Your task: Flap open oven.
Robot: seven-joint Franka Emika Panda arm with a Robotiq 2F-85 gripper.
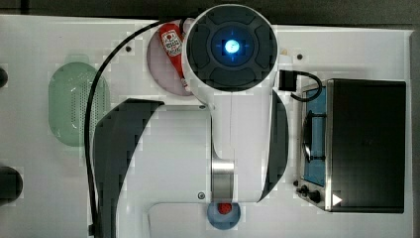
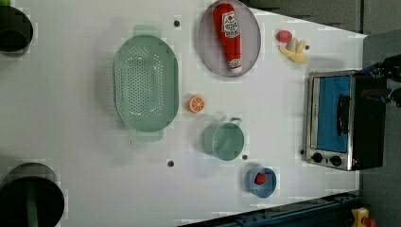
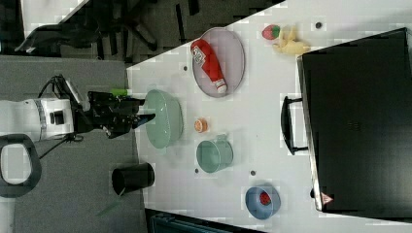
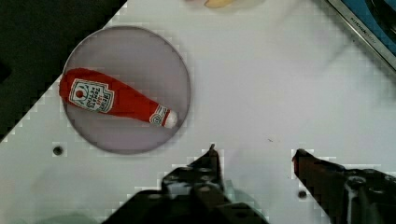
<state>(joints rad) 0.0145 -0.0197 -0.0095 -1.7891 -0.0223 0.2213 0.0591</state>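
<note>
Oven [image 2: 347, 120] sits at counter [image 2: 71, 118] edge on the left view's right, glass door shut, bar handle [image 2: 344, 115] across it. Your claw [image 4: 254, 156] hangs spread wide, holding nothing, above bare counter near plate [image 4: 126, 56] with ketchup bottle [image 4: 116, 100]. Risks, as judged: claw slips off slim handle; pull too straight drags oven instead of flapping door. Bottle label text unreadable; warning triangle sticker [image 1: 337, 199] on oven corner.
</note>
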